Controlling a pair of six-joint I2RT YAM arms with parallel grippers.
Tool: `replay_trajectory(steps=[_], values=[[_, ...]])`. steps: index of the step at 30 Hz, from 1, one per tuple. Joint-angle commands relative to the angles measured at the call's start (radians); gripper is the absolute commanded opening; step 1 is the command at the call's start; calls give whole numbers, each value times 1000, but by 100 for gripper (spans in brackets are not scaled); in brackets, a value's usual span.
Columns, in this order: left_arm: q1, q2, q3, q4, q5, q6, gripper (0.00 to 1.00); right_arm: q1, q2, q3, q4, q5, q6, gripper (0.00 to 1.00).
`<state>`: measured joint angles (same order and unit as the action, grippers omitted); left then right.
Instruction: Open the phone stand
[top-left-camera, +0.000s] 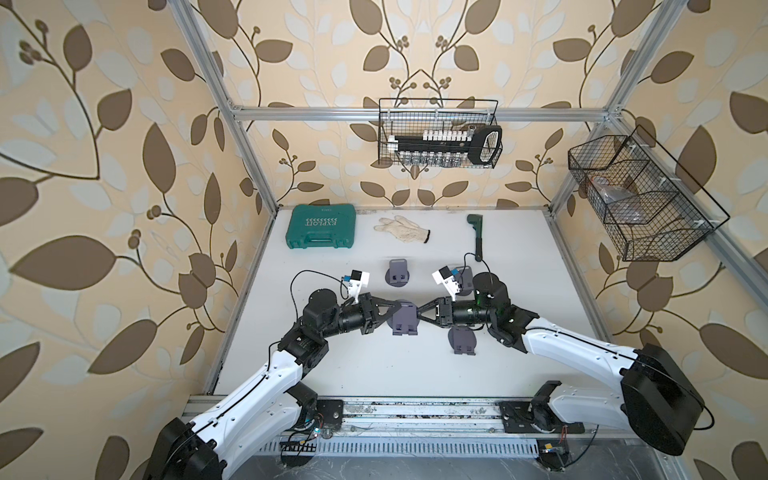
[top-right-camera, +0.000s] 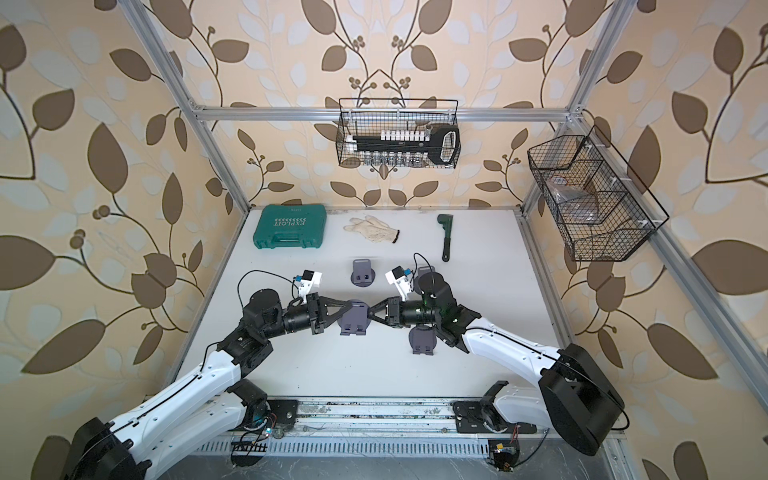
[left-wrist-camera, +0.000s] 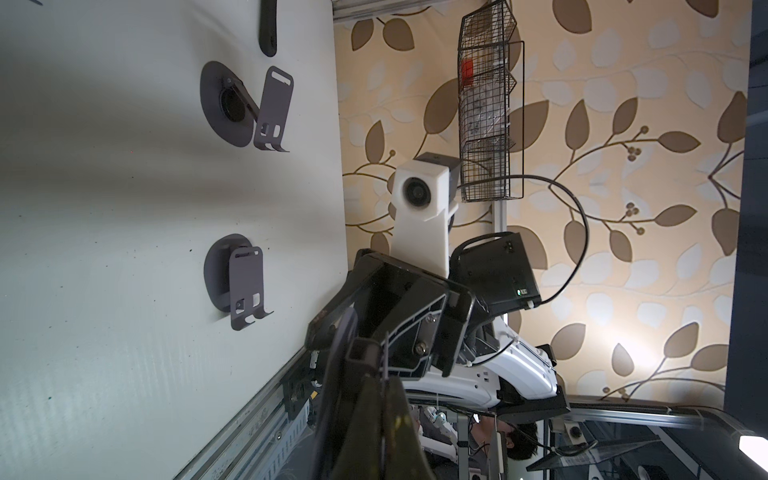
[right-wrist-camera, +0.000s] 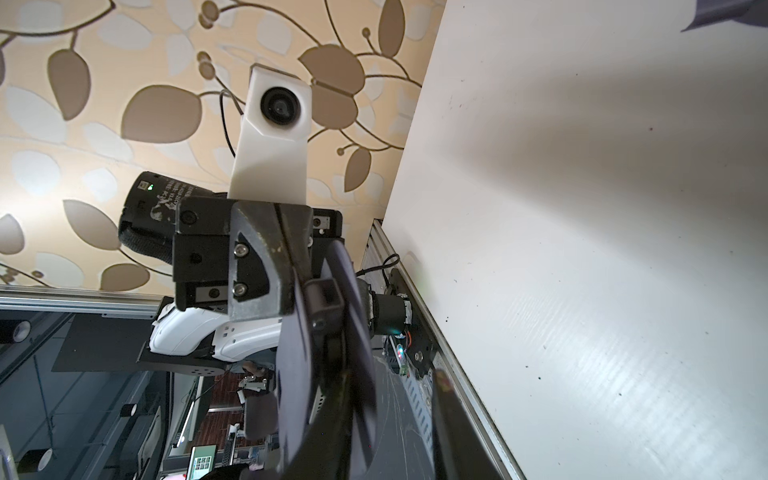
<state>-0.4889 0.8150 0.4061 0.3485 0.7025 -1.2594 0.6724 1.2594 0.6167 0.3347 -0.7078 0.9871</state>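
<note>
A grey-purple phone stand (top-left-camera: 405, 320) (top-right-camera: 355, 318) hangs above the table's middle, between my two grippers. My left gripper (top-left-camera: 395, 311) (left-wrist-camera: 383, 380) comes in from the left and is shut on the stand's thin edge. In the left wrist view the stand's round base (left-wrist-camera: 338, 361) shows beside the closed fingers. My right gripper (top-left-camera: 419, 318) (right-wrist-camera: 393, 374) reaches the stand from the right. Its jaws straddle the dark round base (right-wrist-camera: 353, 332), and a gap shows beside one finger (right-wrist-camera: 446, 411). The flat plate (right-wrist-camera: 293, 374) lies outside the jaws.
Other phone stands rest on the white table (top-left-camera: 374, 374): an opened one (top-left-camera: 398, 272), a folded one (top-left-camera: 462, 340), and one behind the right arm (top-left-camera: 466, 275). A green tool case (top-left-camera: 321, 226), glove (top-left-camera: 401, 228) and wrench (top-left-camera: 477, 237) lie at the back. Wire baskets (top-left-camera: 440, 133) (top-left-camera: 640, 199) hang on the frame.
</note>
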Motion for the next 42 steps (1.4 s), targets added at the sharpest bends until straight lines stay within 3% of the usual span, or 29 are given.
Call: replay_trajectory(steps=[1, 10, 14, 27, 31, 37, 42], values=[[4, -20, 39, 97, 38, 6, 0, 16, 22, 36, 12, -4, -4, 26], [4, -2, 22, 171, 42, -7, 0, 69, 42, 67, 63, 18, 32, 22], [4, 8, 1, 245, 41, -50, 0, 76, 54, 71, 89, 18, 59, 0], [4, -21, 68, 241, -16, -84, 0, 76, 76, 48, -78, 74, 52, 0], [8, -47, 95, 191, -109, -105, 0, 77, 59, 16, -111, 127, 48, 0], [13, -121, 76, 115, -307, -148, 0, 79, -56, 27, -301, 280, -42, 0], [13, -83, 79, 224, -360, -149, 0, 78, -24, 45, -316, 228, -29, 0]])
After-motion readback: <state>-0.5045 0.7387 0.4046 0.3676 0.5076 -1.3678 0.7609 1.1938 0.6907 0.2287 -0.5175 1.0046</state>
